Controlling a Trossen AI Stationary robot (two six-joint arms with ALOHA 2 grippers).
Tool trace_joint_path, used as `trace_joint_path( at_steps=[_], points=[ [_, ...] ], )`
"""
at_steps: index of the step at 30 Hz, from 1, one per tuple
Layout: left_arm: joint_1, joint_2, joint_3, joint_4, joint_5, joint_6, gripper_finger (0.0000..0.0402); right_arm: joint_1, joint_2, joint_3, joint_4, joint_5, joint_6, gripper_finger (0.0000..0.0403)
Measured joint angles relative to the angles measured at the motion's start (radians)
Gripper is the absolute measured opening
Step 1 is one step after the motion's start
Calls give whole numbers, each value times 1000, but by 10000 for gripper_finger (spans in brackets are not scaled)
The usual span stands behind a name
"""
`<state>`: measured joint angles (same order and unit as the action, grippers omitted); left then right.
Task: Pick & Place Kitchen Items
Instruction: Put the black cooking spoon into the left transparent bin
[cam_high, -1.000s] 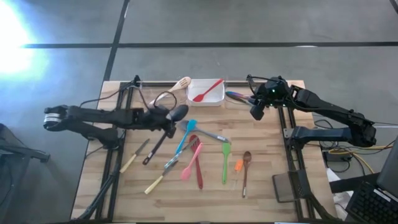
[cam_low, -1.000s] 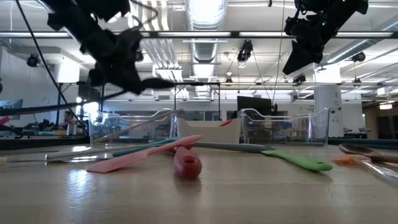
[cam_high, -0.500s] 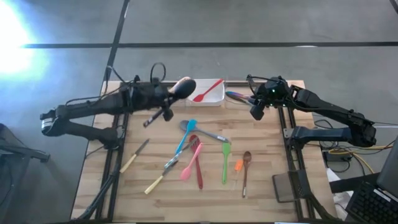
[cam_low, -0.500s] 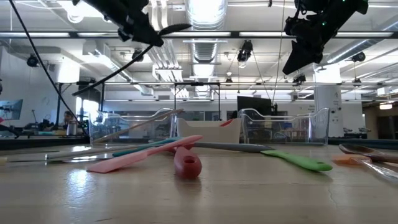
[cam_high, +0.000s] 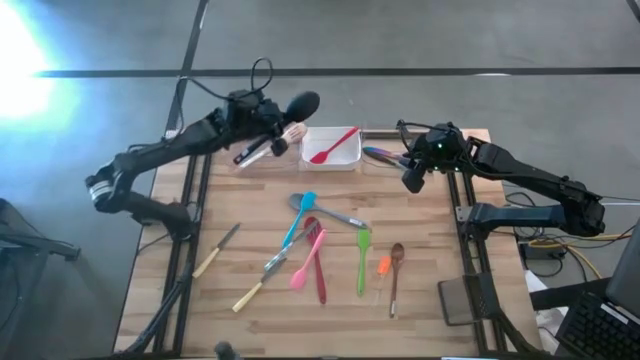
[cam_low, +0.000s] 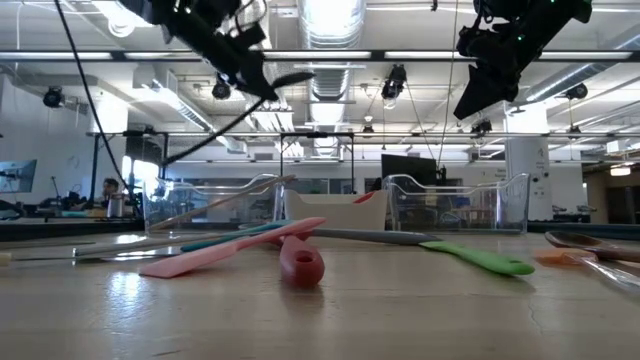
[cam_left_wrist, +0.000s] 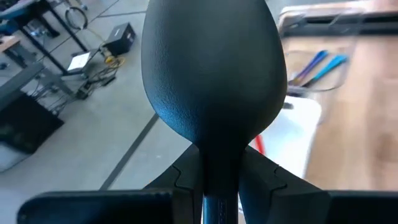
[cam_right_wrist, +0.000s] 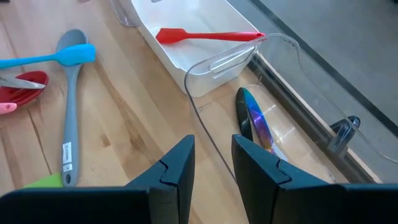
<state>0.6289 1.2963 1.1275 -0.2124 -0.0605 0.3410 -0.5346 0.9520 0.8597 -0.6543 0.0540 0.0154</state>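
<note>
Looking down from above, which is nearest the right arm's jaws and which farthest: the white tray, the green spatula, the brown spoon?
From the right gripper:
1. White tray, toward the table's back edge, nearest.
2. Green spatula, mid-table.
3. Brown spoon, beside the spatula; too close to call between these two.

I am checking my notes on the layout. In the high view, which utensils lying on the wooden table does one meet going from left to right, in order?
Wooden-handled knife → teal spoon → pink spatula → green spatula → small orange utensil → brown wooden spoon. The items crossing in the middle pile are left out.
</note>
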Motion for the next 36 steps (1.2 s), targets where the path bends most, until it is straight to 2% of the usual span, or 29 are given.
trace_joint_path(
  at_steps=[9, 17, 21, 36],
  points=[
    [136, 136, -1, 63, 128, -29, 71, 0, 0, -3, 0, 0, -15, 98],
    [150, 219, -6, 70, 132, -34, 71, 0, 0, -5, 1, 0, -19, 98],
    [150, 242, -39, 146, 142, -35, 71, 0, 0, -5, 1, 0, -19, 98],
    [161, 232, -188, 276, 144, -34, 71, 0, 0, -5, 1, 0, -18, 98]
  ],
)
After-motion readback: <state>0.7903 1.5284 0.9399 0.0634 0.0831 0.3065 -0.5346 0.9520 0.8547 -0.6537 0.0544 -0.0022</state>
